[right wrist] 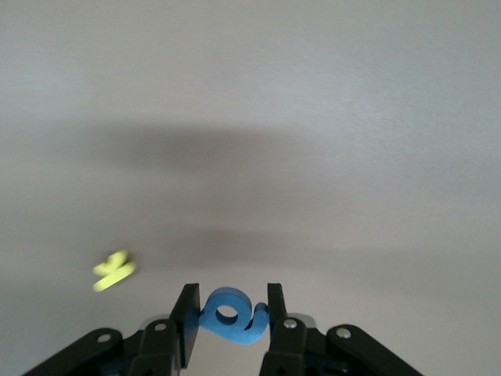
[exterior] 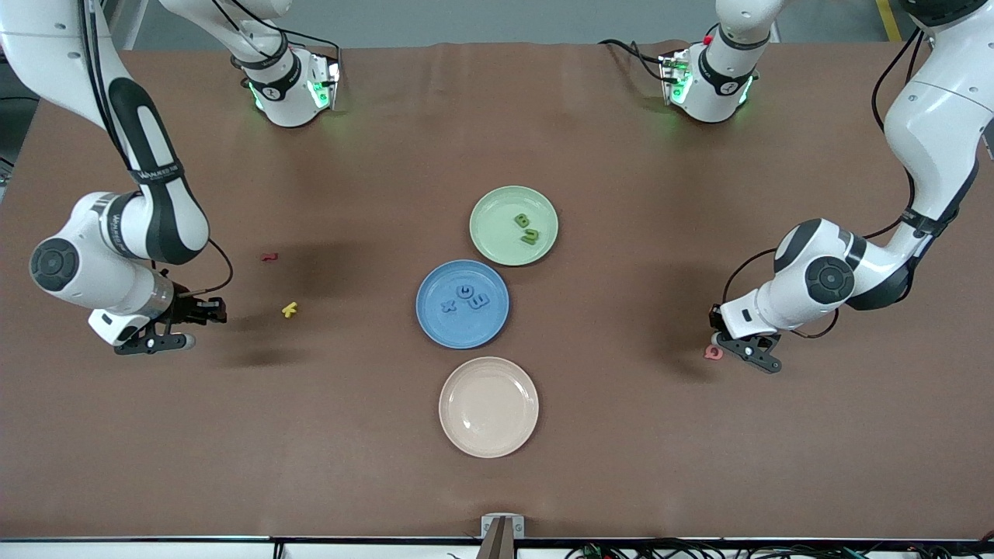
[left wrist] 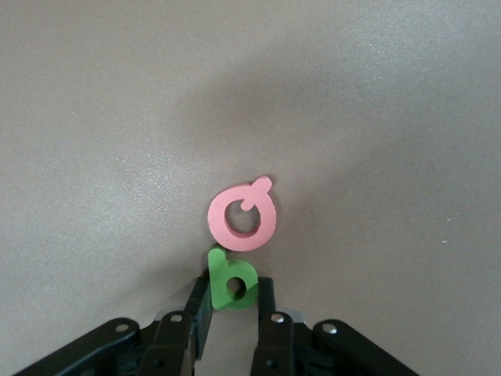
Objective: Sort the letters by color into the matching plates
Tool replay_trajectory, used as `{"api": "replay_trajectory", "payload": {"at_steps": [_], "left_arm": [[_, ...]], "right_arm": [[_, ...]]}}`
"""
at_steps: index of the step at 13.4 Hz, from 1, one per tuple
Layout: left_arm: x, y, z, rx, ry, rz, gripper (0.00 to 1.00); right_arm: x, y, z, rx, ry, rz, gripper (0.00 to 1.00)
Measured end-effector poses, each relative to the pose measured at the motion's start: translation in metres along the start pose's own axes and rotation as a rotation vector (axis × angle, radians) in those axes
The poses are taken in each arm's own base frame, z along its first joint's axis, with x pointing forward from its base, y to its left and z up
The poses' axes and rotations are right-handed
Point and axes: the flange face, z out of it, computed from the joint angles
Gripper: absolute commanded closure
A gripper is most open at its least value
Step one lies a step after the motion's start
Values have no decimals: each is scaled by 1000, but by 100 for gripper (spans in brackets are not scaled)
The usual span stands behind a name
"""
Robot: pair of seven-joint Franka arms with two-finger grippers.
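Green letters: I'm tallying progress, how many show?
3. Two green letters, and, lie on the green plate; a third sits between the left gripper's fingers beside a pink letter. Others may be hidden.

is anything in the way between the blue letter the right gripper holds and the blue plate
Nothing visible blocks it. The right gripper holds the blue letter toward the right arm's end of the table; only a yellow letter lies flat on the table toward the blue plate, low enough to pass over.
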Motion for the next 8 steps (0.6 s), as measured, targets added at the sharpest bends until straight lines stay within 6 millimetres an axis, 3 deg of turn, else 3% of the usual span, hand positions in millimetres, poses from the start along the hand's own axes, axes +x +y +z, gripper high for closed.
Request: {"api": "replay_trajectory", "payload": {"at_steps": [2, 4, 6, 8], "left_arm": [[1, -1, -1, 1, 2, -1, 96], [4, 2, -8, 1, 6, 4, 97], [12, 14, -20, -2, -3, 23, 97], [21, 31, -36, -15, -9, 25, 97]], "right_arm": [[12, -27, -32, 9, -45, 7, 85], [24, -70, -61, 4, -77, 48, 86], [32, -126, -80, -10, -73, 97, 86], [32, -191, -86, -23, -59, 156, 86]]}}
